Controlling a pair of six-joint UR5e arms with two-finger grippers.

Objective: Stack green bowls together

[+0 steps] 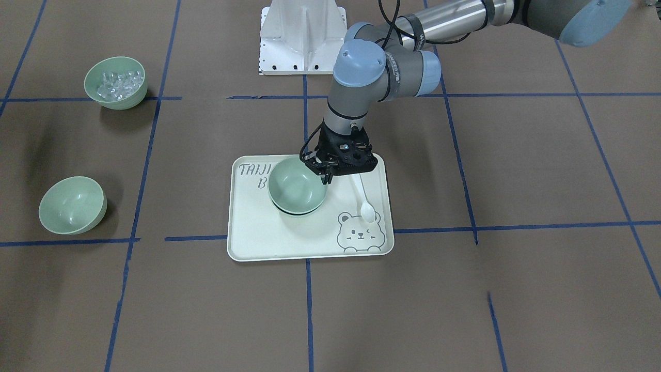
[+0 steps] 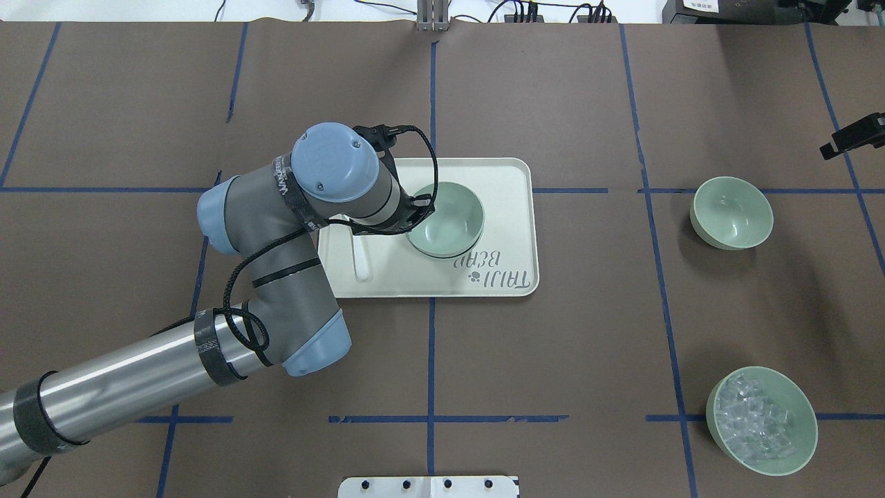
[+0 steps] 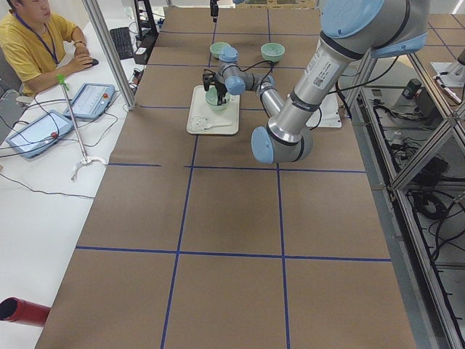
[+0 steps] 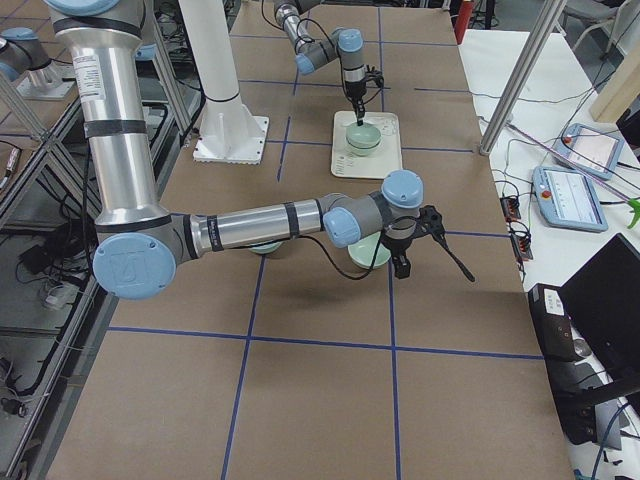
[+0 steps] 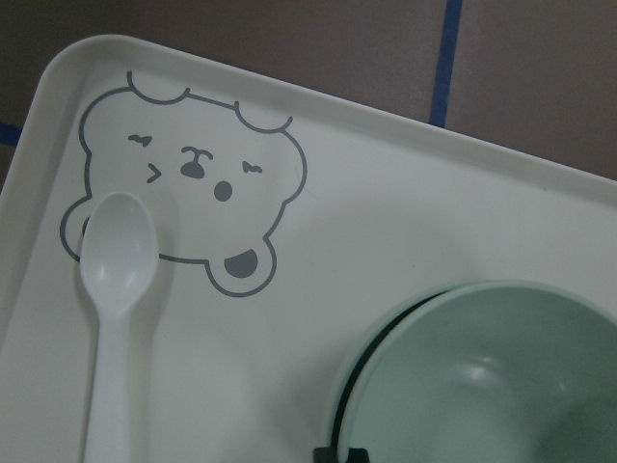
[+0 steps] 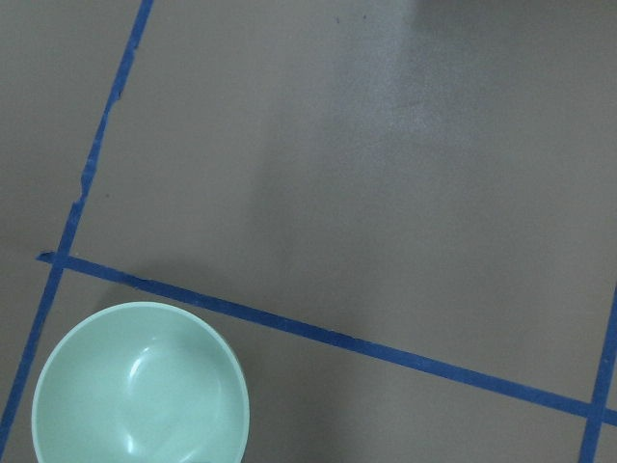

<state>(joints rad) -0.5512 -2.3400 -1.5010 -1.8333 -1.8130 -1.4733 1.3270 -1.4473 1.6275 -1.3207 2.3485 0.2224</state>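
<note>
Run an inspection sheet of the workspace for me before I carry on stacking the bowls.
Surface: brown-papered table with a blue tape grid; cream tray at centre.
Job's things: top green bowl nested in lower green bowl on the tray; third green bowl alone on the table, empty.
Clutter: white spoon on the tray; green bowl of clear cubes.
Grippers: left gripper apparently pinching the top green bowl's rim; right gripper near the third green bowl, state unclear.
Cables: black cable looped around the left wrist.
Surroundings: operator seated at a side desk.
</note>
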